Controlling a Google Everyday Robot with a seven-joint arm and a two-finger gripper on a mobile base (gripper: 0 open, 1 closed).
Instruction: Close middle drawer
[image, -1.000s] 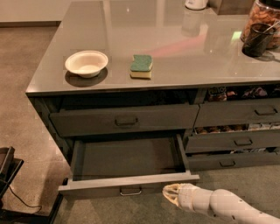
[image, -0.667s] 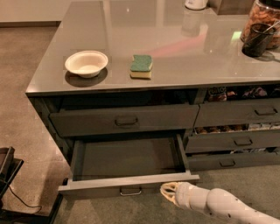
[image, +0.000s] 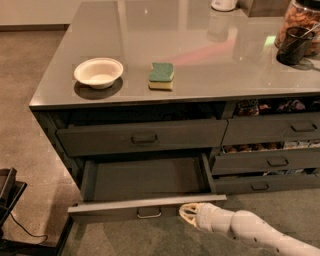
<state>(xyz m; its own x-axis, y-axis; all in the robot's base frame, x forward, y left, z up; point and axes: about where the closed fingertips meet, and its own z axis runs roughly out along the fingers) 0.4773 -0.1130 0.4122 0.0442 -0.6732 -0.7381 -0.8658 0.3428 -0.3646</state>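
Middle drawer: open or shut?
Open: the wide dark grey middle drawer is pulled out, bare inside showing; the white gripper sits at its front.

The middle drawer (image: 116, 210) is dark grey on its front and its bare inside, the same shade as the upper drawer (image: 100, 140). The cream-white gripper (image: 188, 213) is at the front, just right of the grey handle (image: 149, 213). The glossy pale grey countertop (image: 210, 75) carries a pink streak. On it are an off-white bowl (image: 98, 73) and a sponge (image: 161, 76), green above and yellow below. The floor (image: 22, 135) is speckled brown.

smooth plastic hand (image: 186, 212) at matt middle drawer (image: 145, 179)
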